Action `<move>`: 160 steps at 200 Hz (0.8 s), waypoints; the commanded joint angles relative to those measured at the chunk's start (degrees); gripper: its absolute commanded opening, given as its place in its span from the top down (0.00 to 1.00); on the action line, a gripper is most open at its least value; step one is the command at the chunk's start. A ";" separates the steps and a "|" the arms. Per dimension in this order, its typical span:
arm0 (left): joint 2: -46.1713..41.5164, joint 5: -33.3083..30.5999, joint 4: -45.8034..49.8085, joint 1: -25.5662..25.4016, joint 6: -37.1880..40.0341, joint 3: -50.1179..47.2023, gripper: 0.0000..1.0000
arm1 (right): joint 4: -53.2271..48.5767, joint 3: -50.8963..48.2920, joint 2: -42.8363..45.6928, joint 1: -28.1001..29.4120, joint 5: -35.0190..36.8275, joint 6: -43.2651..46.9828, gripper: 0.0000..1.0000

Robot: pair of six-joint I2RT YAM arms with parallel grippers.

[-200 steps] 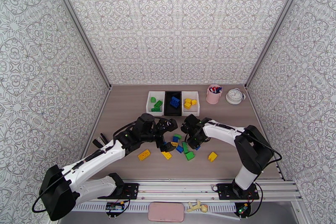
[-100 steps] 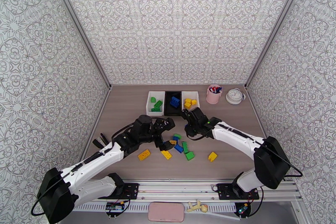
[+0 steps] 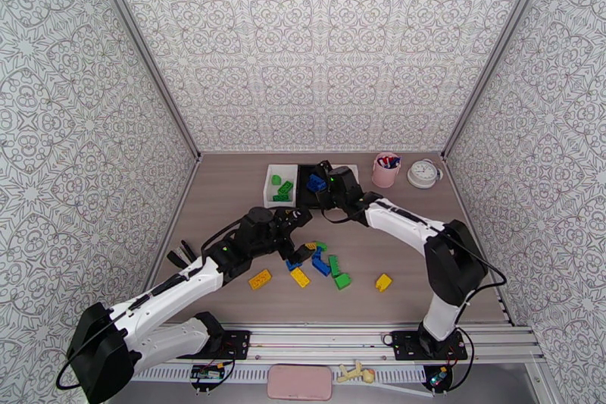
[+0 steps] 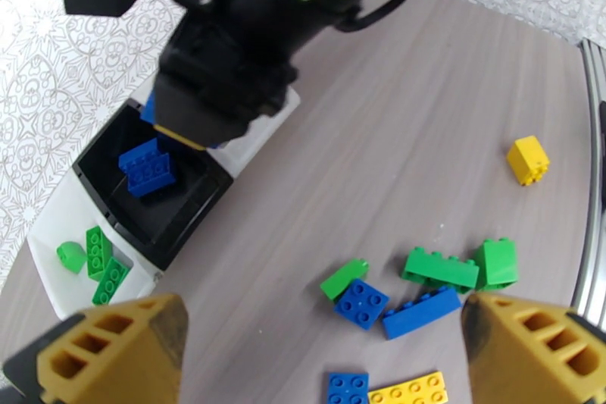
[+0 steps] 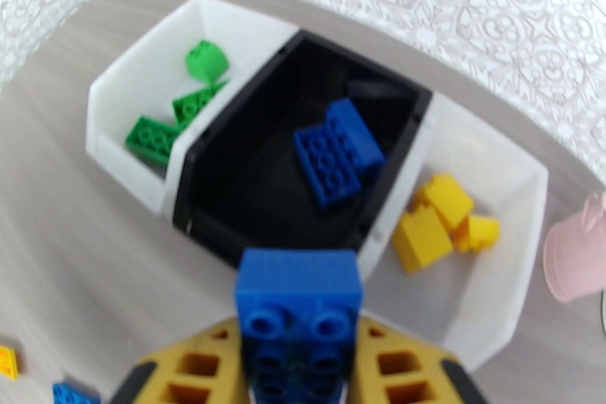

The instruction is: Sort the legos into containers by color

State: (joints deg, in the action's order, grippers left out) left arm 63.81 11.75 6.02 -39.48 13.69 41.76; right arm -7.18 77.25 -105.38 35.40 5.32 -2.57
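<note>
Swung from the pile, the right end effector [image 5: 299,358] pinches a studded blue brick [image 5: 297,295] above the smooth black bin [image 5: 198,235] holding blue bricks [image 5: 337,149]; white bins [image 5: 114,133] hold green and yellow. The left end effector [image 4: 322,349] gapes empty over loose bricks [image 4: 420,312].

No writing or label is legible; figures on the clock [image 3: 424,173] are too small to read.

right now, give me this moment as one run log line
right gripper: shut on blue lego, by black bin | left gripper: open, above loose legos | step: blue lego not yet dropped
</note>
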 commanded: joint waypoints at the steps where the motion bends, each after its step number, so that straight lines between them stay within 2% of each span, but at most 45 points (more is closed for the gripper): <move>1: 0.03 -2.06 -2.26 0.70 -1.18 -0.98 0.01 | 4.23 5.80 -5.43 -1.00 -0.78 -0.03 0.74; 49: -0.11 -4.77 -2.77 1.12 -1.83 -0.97 0.01 | 4.76 17.06 -15.77 -2.92 -5.56 -4.53 0.74; 100: -0.02 -5.86 -2.99 1.52 -1.75 -0.98 0.00 | -0.33 28.08 -25.10 -3.75 -1.87 -3.64 0.72; 120: -0.09 -5.95 -2.86 1.65 -1.47 -0.98 0.00 | -1.14 29.79 -25.71 -3.84 -0.93 -2.73 0.65; 160: -0.49 -3.39 -2.71 2.50 -0.20 -0.88 0.00 | -1.75 27.55 -21.99 -3.78 -0.71 -2.18 0.42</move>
State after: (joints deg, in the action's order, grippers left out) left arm 63.81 6.98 4.01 -37.98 12.23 41.76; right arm -7.22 104.77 -130.47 31.86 3.40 -4.97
